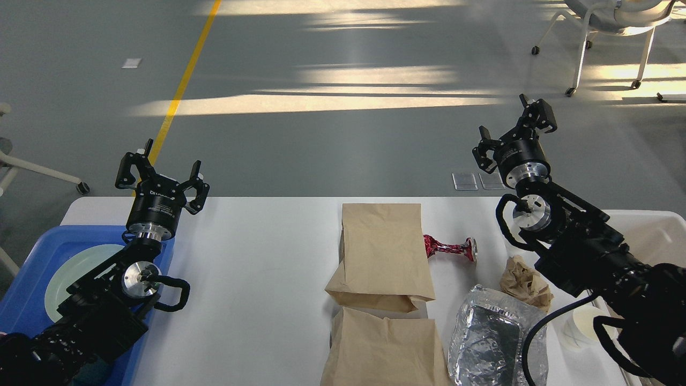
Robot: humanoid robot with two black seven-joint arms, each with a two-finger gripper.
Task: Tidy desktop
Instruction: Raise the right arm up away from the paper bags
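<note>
Stretching across the lower part of the head view, the desktop is carrying a scatter of litter on its right side; two paper bags are lying flat near the middle, the far one overlapping the top edge of the near bag; a crushed red can is lying on its side just right of the far bag; a crumpled brown paper wad is sitting to its right, with a foil tray in front of it and a white cup partly hidden behind the right arm. A blue tray is resting at the left edge, holding a pale plate; an off-white bin is showing at the far right. The left gripper is hovering above the table's left end, fingers spread apart and holding nothing; the right gripper is raised beyond the table's far edge, over the grey floor, its fingers also parted and empty. A chair is standing in sunlight at the upper right.
</note>
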